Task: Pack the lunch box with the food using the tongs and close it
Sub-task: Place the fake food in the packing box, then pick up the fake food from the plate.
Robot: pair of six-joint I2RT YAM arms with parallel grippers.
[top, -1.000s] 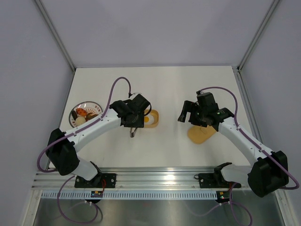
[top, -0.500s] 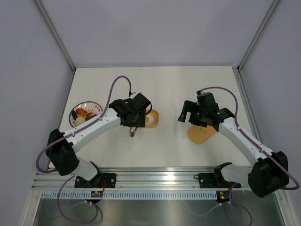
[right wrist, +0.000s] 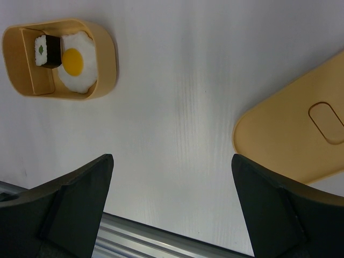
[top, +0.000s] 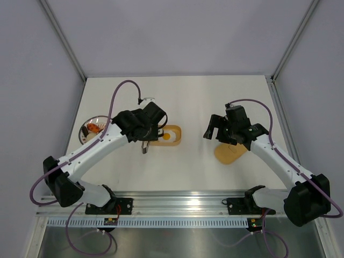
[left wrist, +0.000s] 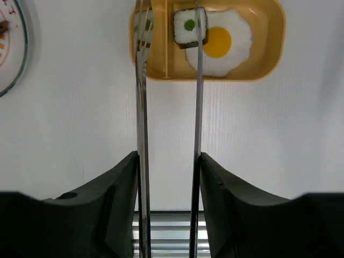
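white patterned-rim plate (top: pixel 83 134) at table (top: pixel 215 97) left edge

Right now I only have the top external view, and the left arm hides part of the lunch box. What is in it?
Observer: In the left wrist view, a fried egg and a sushi roll piece lie in the lunch box, with the roll against the egg's edge.
Operator: Are the tongs carrying anything?
Observer: No. The left hand grips the tongs, whose arms stand apart with nothing pinched between them.
Operator: Does the right hand have the lid?
Observer: No. In the right wrist view the lid lies flat on the table, and the right hand is wide open beside it, holding nothing.
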